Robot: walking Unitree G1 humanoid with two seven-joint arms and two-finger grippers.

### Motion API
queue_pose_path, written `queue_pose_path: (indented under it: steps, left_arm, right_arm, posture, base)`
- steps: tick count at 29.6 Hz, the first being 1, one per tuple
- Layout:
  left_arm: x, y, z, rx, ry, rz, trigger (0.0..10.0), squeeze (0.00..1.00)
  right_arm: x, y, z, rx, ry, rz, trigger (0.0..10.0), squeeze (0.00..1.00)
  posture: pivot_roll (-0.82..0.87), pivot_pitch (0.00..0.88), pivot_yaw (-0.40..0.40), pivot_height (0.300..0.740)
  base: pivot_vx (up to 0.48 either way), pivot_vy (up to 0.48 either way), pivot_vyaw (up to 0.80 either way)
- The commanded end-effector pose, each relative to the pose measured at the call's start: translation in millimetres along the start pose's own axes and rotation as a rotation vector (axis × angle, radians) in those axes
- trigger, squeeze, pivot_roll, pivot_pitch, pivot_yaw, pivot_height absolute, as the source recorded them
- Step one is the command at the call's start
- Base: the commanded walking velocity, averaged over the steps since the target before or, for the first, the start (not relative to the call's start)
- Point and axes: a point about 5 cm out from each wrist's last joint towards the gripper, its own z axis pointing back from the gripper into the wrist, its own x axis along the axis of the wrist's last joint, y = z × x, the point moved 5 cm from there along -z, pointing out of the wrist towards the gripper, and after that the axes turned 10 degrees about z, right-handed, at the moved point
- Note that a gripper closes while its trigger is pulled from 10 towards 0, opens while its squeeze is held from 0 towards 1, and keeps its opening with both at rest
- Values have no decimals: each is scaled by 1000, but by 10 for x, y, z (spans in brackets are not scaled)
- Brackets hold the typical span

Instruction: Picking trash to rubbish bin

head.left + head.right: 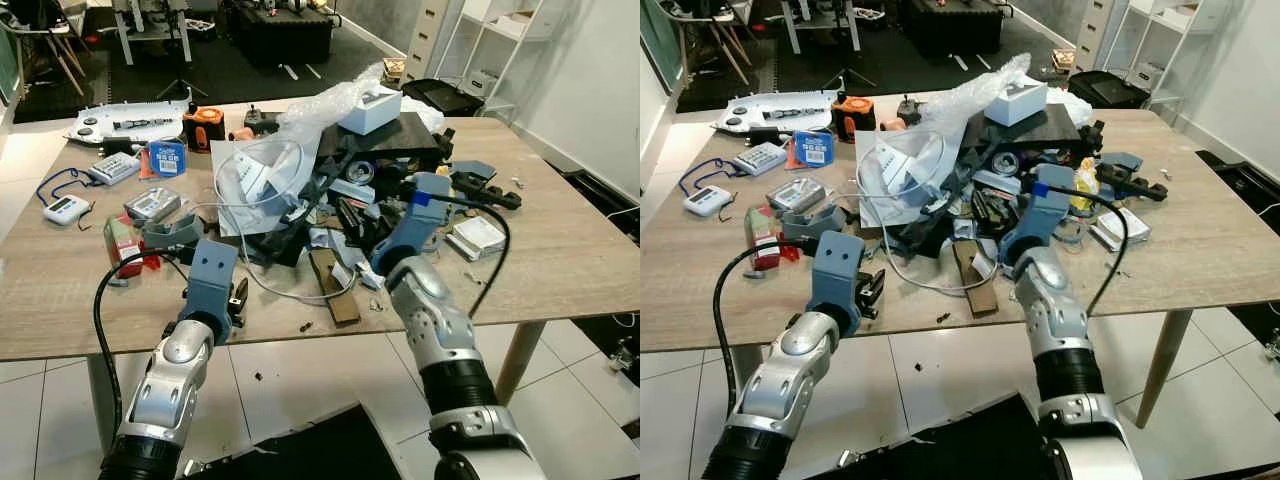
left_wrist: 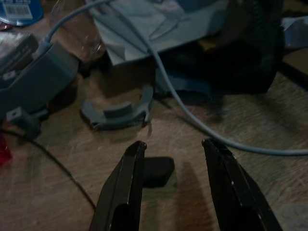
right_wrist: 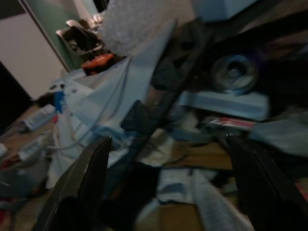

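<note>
A heap of trash covers the middle of the wooden table: a clear plastic bag, a white box, crumpled white packaging, black scraps and a brown cardboard strip. My left gripper is open just above bare wood near the table's front edge. A small black piece lies against one of its fingers, and a grey curved part and a white cable lie just beyond. My right gripper is open wide, raised at the front of the heap, facing a tape roll.
On the table's left side lie a red pack, a white meter, a blue tin and an orange device. A dark sheet-like object lies on the tiled floor under the front edge.
</note>
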Motion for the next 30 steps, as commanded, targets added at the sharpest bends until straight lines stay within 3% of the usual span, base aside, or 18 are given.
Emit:
queue_pose_path:
  steps: [1,8,14,21,30]
  left_arm:
    - [47,-27,-4,-23,-17,-36,10000,0]
    - [278,-253,-52,-160,-96,-143,10000,0]
    - [394,-360,-44,-214,-143,-154,10000,0]
    - [568,-594,104,-328,-249,-206,10000,0]
    - [702,-768,247,-430,-311,-238,10000,0]
  right_arm:
    - [-37,-22,-35,-8,9,-40,10000,0]
    - [-36,66,-288,2,68,-13,10000,0]
    - [31,59,-353,-6,72,-23,10000,0]
    - [43,139,-421,-2,87,15,10000,0]
    - [126,323,-471,56,50,-37,10000,0]
  posture:
    - [110,67,-36,740]
    - [136,98,-42,740]
    - [137,155,-61,740]
    - [127,236,-74,740]
    - [133,283,-84,740]
  base:
    - [0,0,0]
    - [0,0,0]
    - [0,0,0]
    - [0,0,0]
    - [0,0,0]
